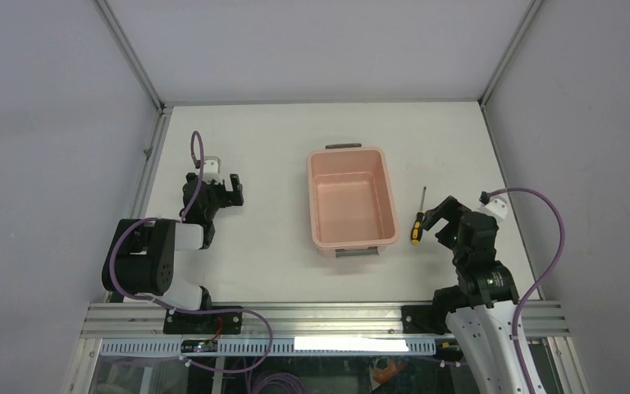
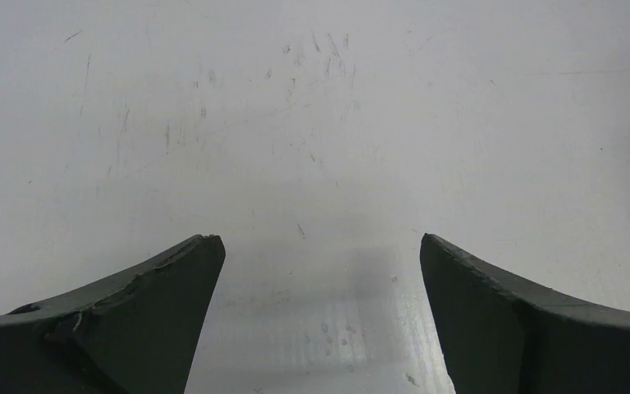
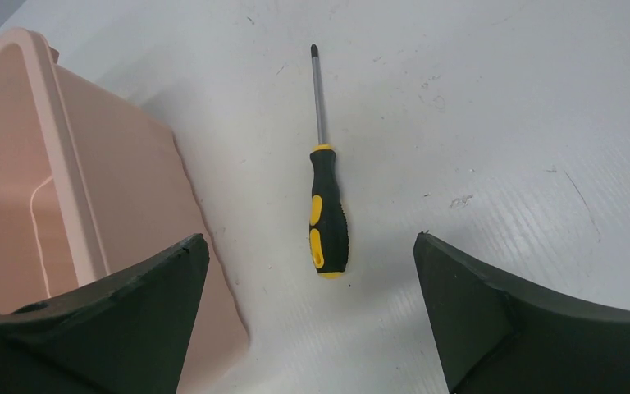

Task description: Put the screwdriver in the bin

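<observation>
The screwdriver [image 1: 417, 222], yellow-and-black handle and thin dark shaft, lies flat on the white table just right of the pink bin [image 1: 352, 199]. Its tip points to the far side. The bin is empty. My right gripper [image 1: 443, 218] is open, just right of the handle and slightly nearer. In the right wrist view the screwdriver [image 3: 327, 213] lies ahead of the open fingers [image 3: 156, 304], with the bin's wall [image 3: 74, 197] at the left. My left gripper [image 1: 228, 190] is open and empty over bare table, far left of the bin.
Grey handles [image 1: 343, 145] stick out at the bin's far and near ends. A metal frame rail [image 1: 320, 316] runs along the table's near edge. Grey walls close the table at the left, right and back.
</observation>
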Tool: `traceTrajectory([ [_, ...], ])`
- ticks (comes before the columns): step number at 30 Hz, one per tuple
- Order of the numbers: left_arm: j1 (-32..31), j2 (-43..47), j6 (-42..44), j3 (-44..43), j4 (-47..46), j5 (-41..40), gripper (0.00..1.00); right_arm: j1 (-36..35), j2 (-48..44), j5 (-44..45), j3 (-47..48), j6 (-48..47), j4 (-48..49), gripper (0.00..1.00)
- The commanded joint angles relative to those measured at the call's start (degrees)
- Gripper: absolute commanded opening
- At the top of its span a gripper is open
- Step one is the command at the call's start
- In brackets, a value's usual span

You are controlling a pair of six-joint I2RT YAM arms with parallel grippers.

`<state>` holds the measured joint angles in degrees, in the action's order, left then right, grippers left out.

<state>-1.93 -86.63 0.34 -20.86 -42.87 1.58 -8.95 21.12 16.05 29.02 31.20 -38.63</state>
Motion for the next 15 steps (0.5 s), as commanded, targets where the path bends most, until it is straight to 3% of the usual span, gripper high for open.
traceTrajectory([
  [1, -0.6, 0.29, -0.87, -1.02, -3.53, 0.52, 0.99, 0.1, -0.31, 0.93, 5.32, -2.62, 3.67, 0.99],
  [6, -0.58, 0.23, -0.87, -0.97, -3.54, 0.49, 0.99, 0.08, 3.96, -4.72, 15.82, -12.94, 9.5, 0.99],
  [9, -0.59, 0.31, -0.87, -0.94, -3.54, 0.48, 0.99, 0.12, 13.11, -5.38, 25.77, -16.35, 8.5, 0.99],
  [15, -0.61, 0.28, -0.87, -0.95, -3.53, 0.48, 0.99, 0.19, 39.73, -3.38, 55.93, -19.82, -10.04, 0.99],
])
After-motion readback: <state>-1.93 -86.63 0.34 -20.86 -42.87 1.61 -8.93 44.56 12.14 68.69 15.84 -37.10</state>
